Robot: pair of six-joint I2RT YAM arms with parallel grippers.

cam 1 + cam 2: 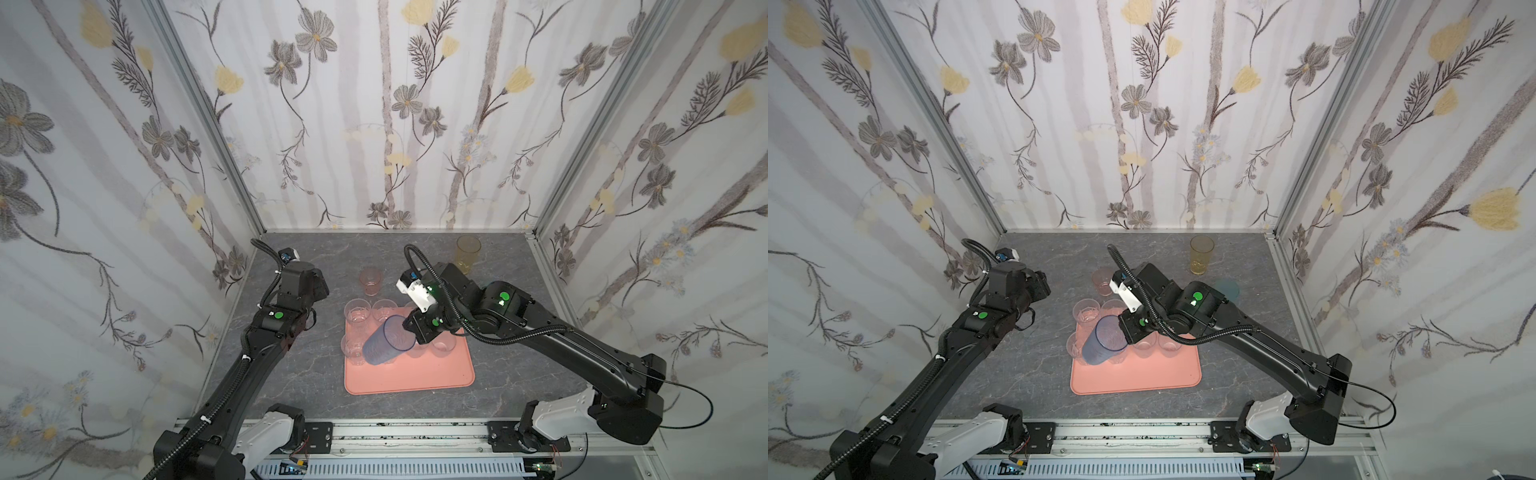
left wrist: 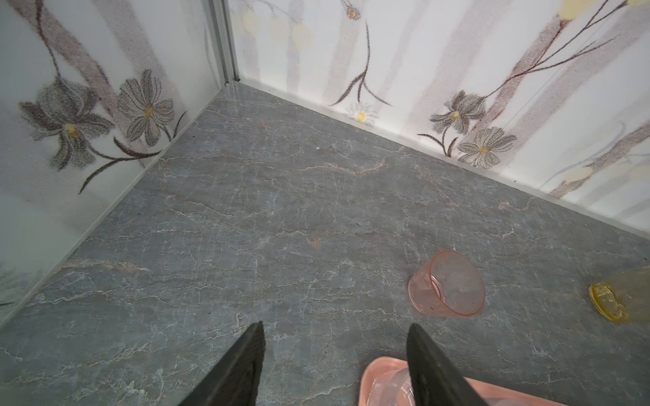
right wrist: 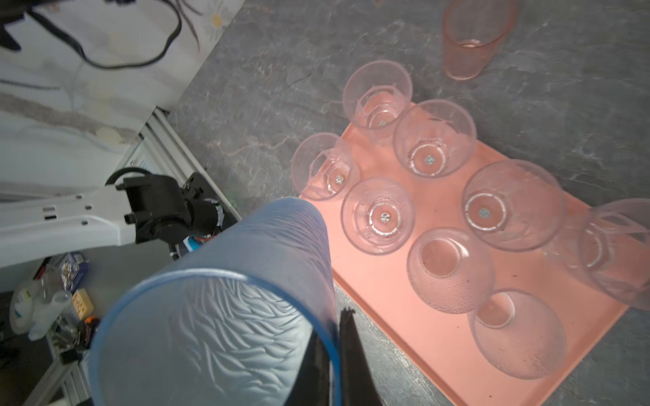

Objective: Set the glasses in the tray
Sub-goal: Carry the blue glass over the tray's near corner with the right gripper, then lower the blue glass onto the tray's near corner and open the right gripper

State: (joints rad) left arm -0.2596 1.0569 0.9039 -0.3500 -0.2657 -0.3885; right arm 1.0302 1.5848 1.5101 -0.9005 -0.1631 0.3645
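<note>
My right gripper [image 3: 334, 327] is shut on the rim of a tall blue glass [image 3: 218, 309], one finger inside and one outside. The blue glass [image 1: 388, 340] hangs tilted over the left part of the salmon-pink tray [image 1: 415, 378]. Several small clear glasses [image 3: 378, 214] stand in rows on the tray's far half. A short pink glass [image 1: 370, 280] stands on the table just behind the tray. My left gripper [image 2: 336, 328] is open and empty over bare table beside the tray's far left corner [image 2: 383, 369], with the pink glass [image 2: 446, 284] ahead of it.
A tall amber-yellow glass [image 1: 467, 253] stands at the back right near the wall. A teal glass [image 1: 1227, 286] shows partly behind the right arm. The grey marble table is closed in by flowered walls on three sides, with a metal rail [image 1: 415, 432] along the front.
</note>
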